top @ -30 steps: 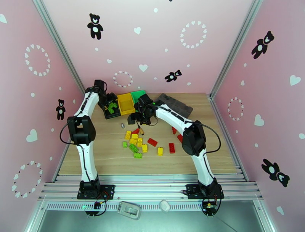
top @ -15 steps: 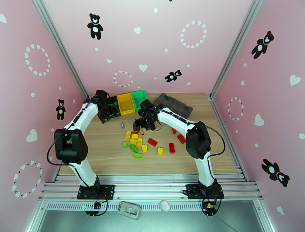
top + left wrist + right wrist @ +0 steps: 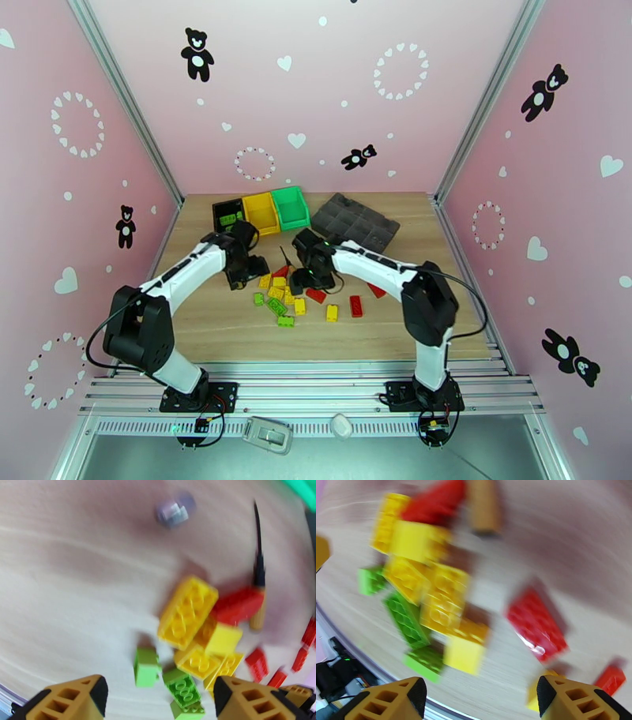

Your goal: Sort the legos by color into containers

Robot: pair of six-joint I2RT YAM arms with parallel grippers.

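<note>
Red, yellow and lime green legos lie in a loose pile on the wooden table. My left gripper hangs open over the pile's left edge. In its wrist view the gripper is empty, with a yellow brick and a green brick below. My right gripper hovers open over the pile's right side. Its wrist view shows the gripper above yellow bricks and a red brick. The black, yellow and green containers stand at the back. Green legos lie in the black one.
A dark grey compartment tray lies at the back right. A small screwdriver lies just behind the pile, and a silver cylinder sits beyond it. Two red bricks lie right of the pile.
Both arms have swung back from the bins toward me. The left gripper has left the black bin, and both grippers now hang over the pile.
</note>
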